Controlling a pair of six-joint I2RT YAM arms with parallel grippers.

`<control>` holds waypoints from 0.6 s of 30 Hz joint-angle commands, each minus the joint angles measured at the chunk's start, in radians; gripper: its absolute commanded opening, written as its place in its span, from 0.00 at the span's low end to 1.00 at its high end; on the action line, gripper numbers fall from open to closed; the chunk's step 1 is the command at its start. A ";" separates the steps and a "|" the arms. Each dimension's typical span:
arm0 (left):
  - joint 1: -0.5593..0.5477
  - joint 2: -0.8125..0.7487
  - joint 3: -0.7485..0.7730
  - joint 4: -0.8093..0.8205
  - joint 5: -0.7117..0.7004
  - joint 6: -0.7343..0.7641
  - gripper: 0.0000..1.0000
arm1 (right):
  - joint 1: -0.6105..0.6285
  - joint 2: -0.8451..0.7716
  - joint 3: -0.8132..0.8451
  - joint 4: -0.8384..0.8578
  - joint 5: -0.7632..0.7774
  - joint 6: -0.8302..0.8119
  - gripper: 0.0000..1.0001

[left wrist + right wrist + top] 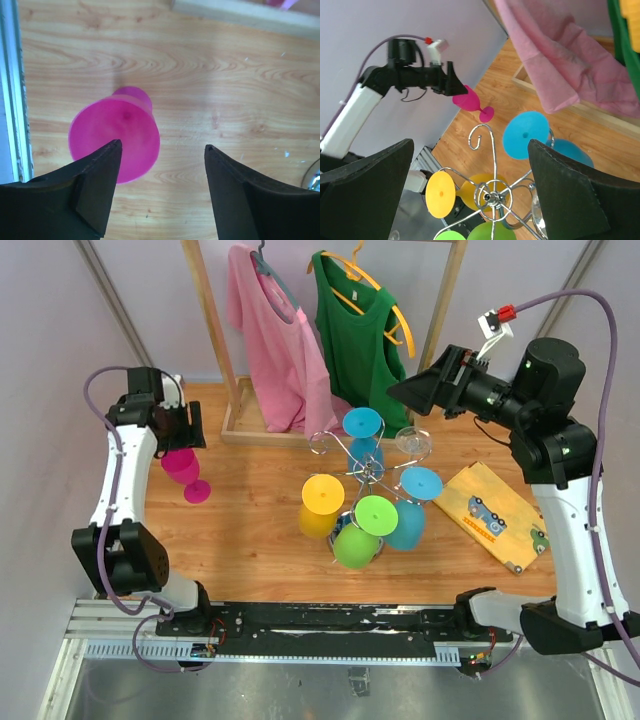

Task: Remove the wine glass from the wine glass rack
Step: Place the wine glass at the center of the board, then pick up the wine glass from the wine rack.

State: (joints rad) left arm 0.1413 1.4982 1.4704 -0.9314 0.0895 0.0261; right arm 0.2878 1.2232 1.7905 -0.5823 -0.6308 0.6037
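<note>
Hovering spread wide over the pink wine glass (114,137), which stands on the table (225,100) well left of the wine glass rack (492,196), my left gripper (162,145) could clip its rim and topple it.

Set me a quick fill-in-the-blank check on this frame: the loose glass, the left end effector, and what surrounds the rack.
1. The wine glass standing apart from the wine glass rack, below the left end effector, is ____ in colour.
2. The left end effector's jaws stand ____.
3. On the wooden clothes rail behind the rack, beside the pink top, hangs a second top, coloured ____.
4. In the top view, the yellow cloth lies to the ____ of the rack.

Missing words: pink; open; green; right.
</note>
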 commanded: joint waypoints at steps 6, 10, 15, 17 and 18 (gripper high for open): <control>-0.004 -0.133 0.155 -0.027 0.168 -0.010 0.88 | -0.214 0.021 -0.099 -0.040 -0.108 0.114 0.99; -0.004 -0.154 0.185 -0.025 0.314 -0.062 0.95 | -0.301 0.027 -0.131 -0.077 -0.166 0.108 0.94; -0.005 -0.151 0.186 -0.022 0.508 -0.138 0.97 | -0.355 0.035 -0.148 -0.152 -0.234 0.081 0.89; -0.004 -0.144 0.178 -0.022 0.547 -0.147 0.97 | -0.362 0.030 -0.176 -0.157 -0.266 0.081 0.85; -0.005 -0.141 0.176 -0.023 0.554 -0.147 0.97 | -0.365 0.025 -0.193 -0.157 -0.274 0.081 0.84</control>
State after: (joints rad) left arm 0.1413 1.3499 1.6421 -0.9474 0.4965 -0.0761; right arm -0.0528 1.2633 1.6424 -0.6968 -0.8120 0.6945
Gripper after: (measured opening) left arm 0.972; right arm 0.867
